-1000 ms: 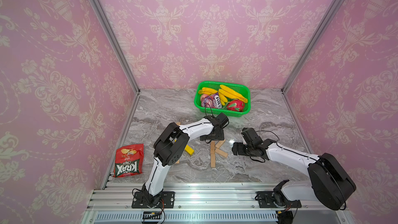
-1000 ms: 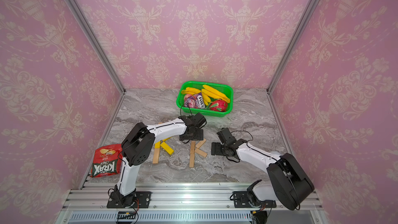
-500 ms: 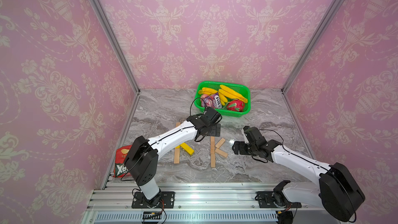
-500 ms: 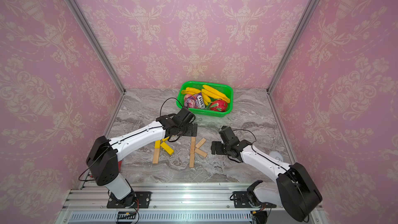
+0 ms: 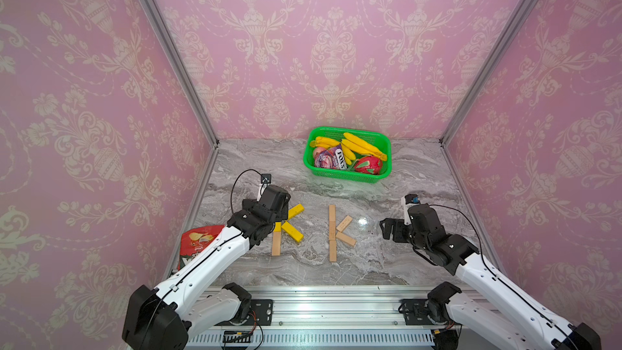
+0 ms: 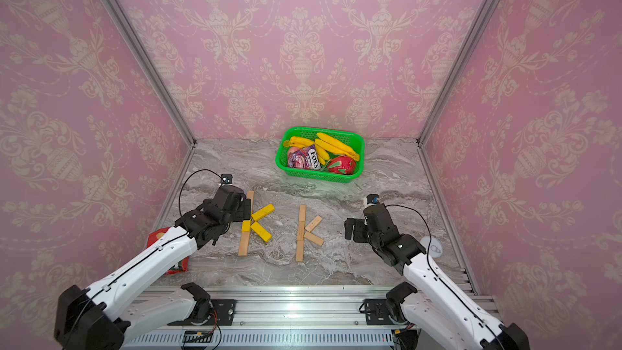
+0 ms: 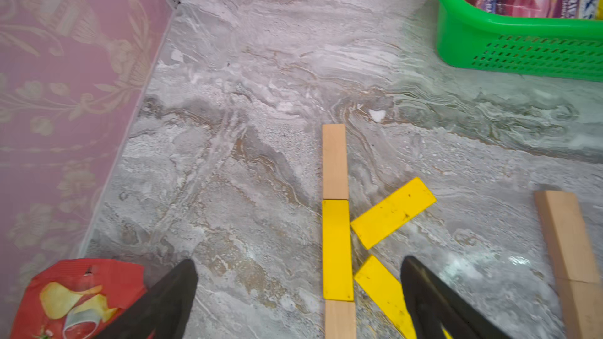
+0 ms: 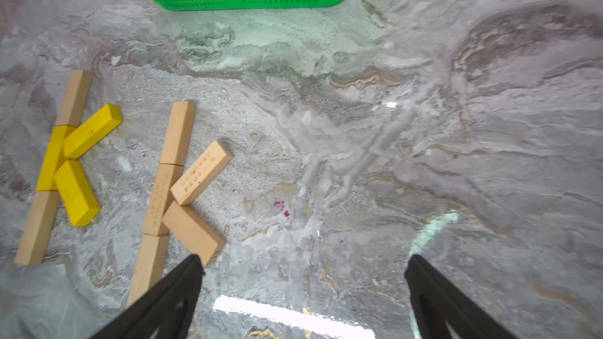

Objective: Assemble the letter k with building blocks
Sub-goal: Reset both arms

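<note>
- Two Ks lie flat on the worktop point(image 6: 340, 265). Each is five blocks point(image 6: 299, 251): a three-block stem plus two slanted arms whose inner ends meet at the stem's middle block.
- Yellow K point(image 6: 246, 226): the stem goes wood, yellow, wood, and both arms are yellow. It sits right under and just ahead of the left end effector point(image 7: 298, 260). In the wrist view the stem runs out from between the fingers point(image 7: 163, 298).
- Left end effector: jaws spread wide and gripping nothing. It doesn't touch a block.
- Wood K point(image 6: 300, 233): all plain tan, off to the left of the right end effector point(image 8: 304, 257). It's near, but there's a strip of bare worktop between them in both top views.
- Right end effector: jaws wide apart too, holding nothing, over bare worktop.
- Green basket point(image 6: 316, 176) is well out ahead of both end effectors.
- Red chip bag point(image 5: 198, 240) lies behind the left one, over by the wall.
</note>
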You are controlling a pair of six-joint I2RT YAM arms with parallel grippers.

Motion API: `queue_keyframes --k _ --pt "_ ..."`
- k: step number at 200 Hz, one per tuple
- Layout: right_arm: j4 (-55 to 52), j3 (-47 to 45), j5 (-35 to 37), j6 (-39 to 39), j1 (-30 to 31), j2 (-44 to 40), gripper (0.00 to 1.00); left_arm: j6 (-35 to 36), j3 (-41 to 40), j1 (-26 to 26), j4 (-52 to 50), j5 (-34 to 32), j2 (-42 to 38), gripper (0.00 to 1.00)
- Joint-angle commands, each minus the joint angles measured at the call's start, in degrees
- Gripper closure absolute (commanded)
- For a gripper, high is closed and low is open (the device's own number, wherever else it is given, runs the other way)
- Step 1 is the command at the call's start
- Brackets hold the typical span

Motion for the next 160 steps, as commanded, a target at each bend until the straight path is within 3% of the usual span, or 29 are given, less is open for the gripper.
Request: queue_keyframes --k 1,33,52,73,99,127,160 --pt "-1.00 1.94 12.79 -7.11 -1.99 0.19 0.00 5.33 -2.01 0.27 3.99 -12.55 1.99 0.01" --pt "14.41 -3.62 21.96 -17.70 -2.30 -1.37 0.00 7.09 -7.53 2.24 13.99 -19.09 6.19 0.01" --pt "23.16 -8.16 27.32 -19.45 -5.13 -0.51 0.00 8.34 -11.58 5.37 22.84 -16.34 5.95 0.01" --pt "33.70 -14.64 28.09 -18.92 -9.59 -0.56 0.00 13.46 -14.82 7.83 35.32 -13.37 5.65 0.01" --pt "48.68 -24.57 19.44 -16.42 -17.35 -2.22 0.00 15.70 -16.99 12.40 44.43 -9.67 7.68 0.01" --pt "52.85 -26.39 13.53 -16.89 -21.80 -3.30 0.00 16.31 -20.95 15.09 51.21 -4.52 11.92 0.01" --pt "60.70 -24.66 6.46 -18.65 -25.42 5.95 0.00 19.18 -24.00 16.17 60.57 -0.11 14.28 0.01"
